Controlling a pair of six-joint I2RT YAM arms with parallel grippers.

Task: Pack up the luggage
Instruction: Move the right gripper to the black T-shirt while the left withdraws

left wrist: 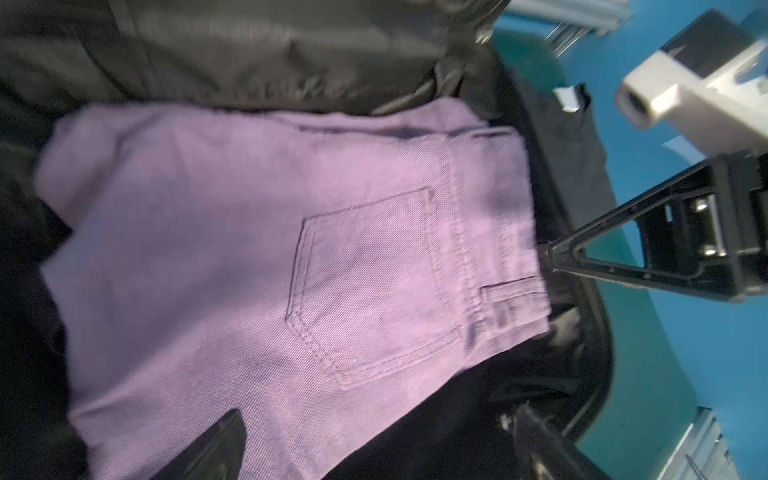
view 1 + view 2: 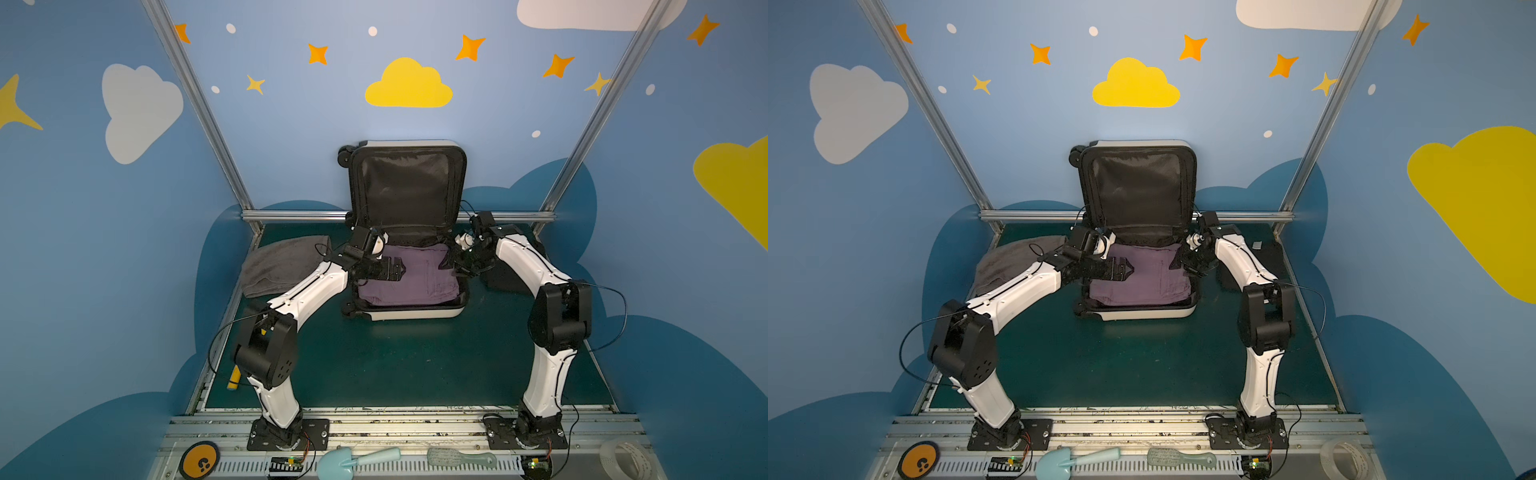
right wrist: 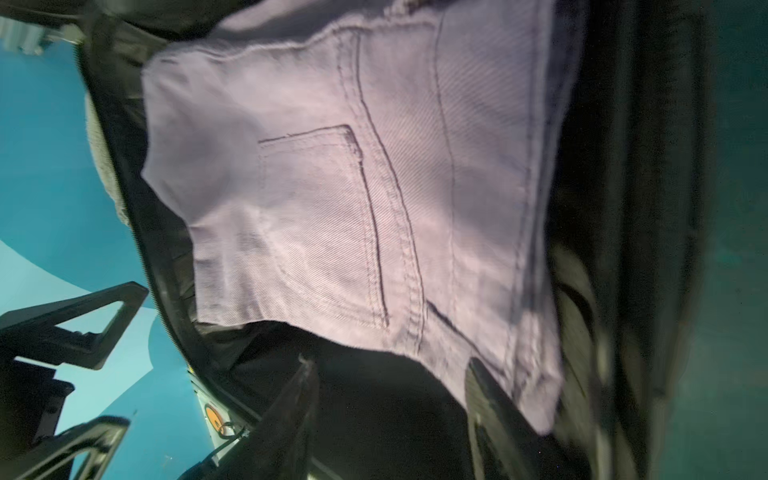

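Luggage (image 2: pixel 415 312) lies open mid-table w/ its base half flat, in both top views (image 2: pixel 1142 312). Well in front of it, on the rail, are a toy shovel (image 2: pixel 353 459) & a brush (image 2: pixel 461 459), both unpacked.

Inside the base are folded purple jeans (image 2: pixel 409 276), back pocket up. They fill most of it, and black lining shows along the luggage's front edge.

L gripper (image 2: pixel 399 268) hangs over the jeans from the luggage's left side, jaws wide apart & holding nothing. R gripper (image 2: pixel 449 261) sits at the luggage's right rim, jaws apart too. One fingertip (image 3: pixel 490 395) overlaps the waistband corner. Can't tell if it touches, but nothing looks pinched.

Step in hand is prob. letting go of the jeans & backing out. To do it well:
- Lift both grippers straight up before swinging outward, so the tips don't drag fabric along.
- Move the R side first, b/c its tip is closest to cloth & rim.
- Check the waistband corner ends inside the right rim, not over the zipper. If it rides up, pat it flat w/ open jaws.

Just left of the luggage is a grey towel (image 2: pixel 286 264), and just right of it a black cloth (image 2: pixel 509 274). These are likely next, one per arm.

Behind the base the lid (image 2: pixel 405 183) stands upright vs. the back wall. Keep wrists off it on the way out, since a nudge could tip it down onto the arms.
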